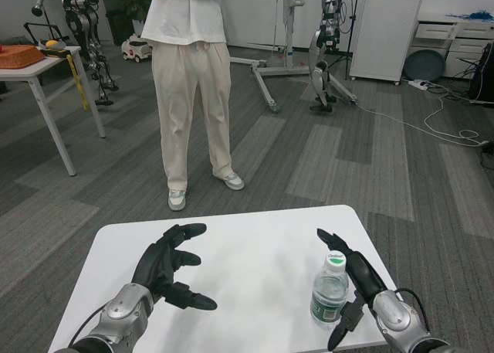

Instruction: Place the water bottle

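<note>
Water bottle (329, 289) upright near table (255, 237) right edge, right hand (360, 286) just beside it, fingers spread, holding nothing — left hand (166, 265) likewise empty and apart; thin clear plastic, probably light, slick, crushable — best gripped mid-body, gently.

Water bottle (329, 291): clear glossy plastic, white cap. Table (247, 249): smooth matt white. Hands: matt black; forearms: brushed silver metal. Floor (347, 160): grey carpet.

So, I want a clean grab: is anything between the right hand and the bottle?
Nothing visible. The bottle stands upright near the table's right edge, with the right hand open directly beside it. The left hand hovers far across the table.
</note>
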Tool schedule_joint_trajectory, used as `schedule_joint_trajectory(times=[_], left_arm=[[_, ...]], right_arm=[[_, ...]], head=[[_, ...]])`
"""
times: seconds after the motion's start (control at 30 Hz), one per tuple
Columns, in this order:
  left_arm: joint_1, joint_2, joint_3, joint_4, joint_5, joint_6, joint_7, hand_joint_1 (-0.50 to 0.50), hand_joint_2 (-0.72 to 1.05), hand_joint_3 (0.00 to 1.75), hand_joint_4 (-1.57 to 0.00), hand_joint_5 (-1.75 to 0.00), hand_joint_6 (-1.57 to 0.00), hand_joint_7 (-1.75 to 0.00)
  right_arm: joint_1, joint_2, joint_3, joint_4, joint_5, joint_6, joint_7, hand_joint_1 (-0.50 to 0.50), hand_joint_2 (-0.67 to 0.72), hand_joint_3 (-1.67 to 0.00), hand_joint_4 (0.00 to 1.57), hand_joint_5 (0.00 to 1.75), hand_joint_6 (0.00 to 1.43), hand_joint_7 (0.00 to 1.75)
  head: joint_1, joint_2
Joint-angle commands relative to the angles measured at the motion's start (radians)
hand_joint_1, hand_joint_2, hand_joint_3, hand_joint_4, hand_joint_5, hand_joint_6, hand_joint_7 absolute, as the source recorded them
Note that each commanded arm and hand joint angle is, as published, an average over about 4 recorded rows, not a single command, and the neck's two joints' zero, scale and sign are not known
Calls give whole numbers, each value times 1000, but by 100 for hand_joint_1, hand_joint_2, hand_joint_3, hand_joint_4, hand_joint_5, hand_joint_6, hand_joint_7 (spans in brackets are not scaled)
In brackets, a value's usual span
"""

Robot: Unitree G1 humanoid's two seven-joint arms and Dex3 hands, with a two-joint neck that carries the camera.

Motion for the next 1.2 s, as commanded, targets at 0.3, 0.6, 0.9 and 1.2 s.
schedule_joint_trajectory(times=[0.3,0.6,0.9,1.2], left_arm=[[-4,4,6,6,0,-2,2,-50,-10,9,0,-175,0,-70],[-2,4,6,6,0,-2,2,-50,-10,9,0,-175,0,-70],[-1,4,6,6,0,-2,2,-50,-10,9,0,-175,0,-70],[-1,4,6,5,0,-2,2,-50,-10,9,0,-175,0,-70]], right_arm=[[23,-26,-48,-75,16,40,111,-42,60,0,0,0,3,0],[58,-40,-134,-116,18,40,120,-42,60,0,0,0,3,0],[96,-65,-257,-162,34,38,143,-42,58,0,1,0,3,0],[141,-92,-347,-277,63,38,153,-44,53,0,0,0,3,0]], head=[[2,-3],[-1,-4],[-2,-6],[-5,-6]])
